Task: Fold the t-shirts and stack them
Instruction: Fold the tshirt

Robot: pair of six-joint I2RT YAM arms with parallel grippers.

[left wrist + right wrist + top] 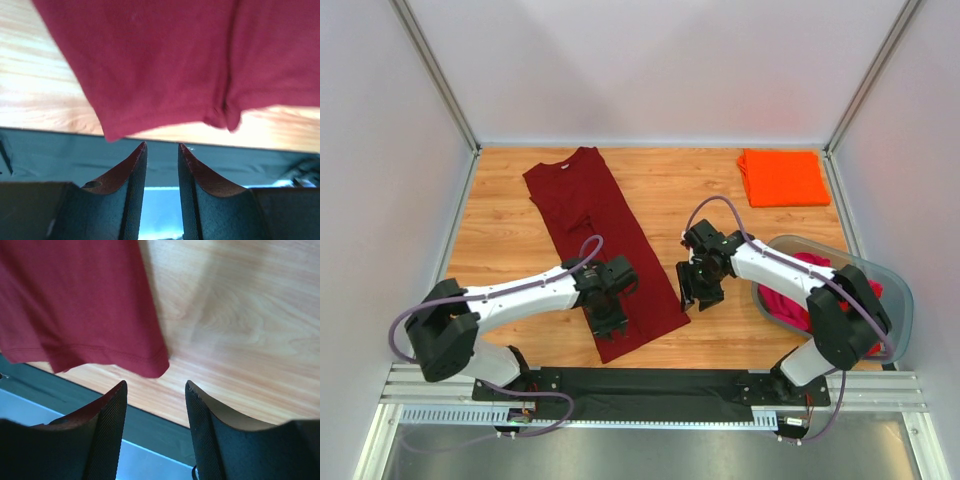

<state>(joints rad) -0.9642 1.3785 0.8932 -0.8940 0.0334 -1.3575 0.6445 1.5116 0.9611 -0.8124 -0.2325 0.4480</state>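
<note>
A dark maroon t-shirt (594, 240) lies folded lengthwise into a long strip on the wooden table, collar at the back, hem near the front edge. Its hem fills the left wrist view (165, 65) and its hem corner shows in the right wrist view (75, 305). My left gripper (607, 322) hovers over the hem end, open and empty (161, 147). My right gripper (693, 297) is open and empty (156, 385) just right of the hem corner. A folded bright orange t-shirt (782, 177) lies at the back right. Magenta-pink and red shirts (812, 290) sit in the tub.
A grey translucent plastic tub (892, 300) stands at the right front beside my right arm. A black strip (650, 385) runs along the table's front edge. White walls enclose the table on three sides.
</note>
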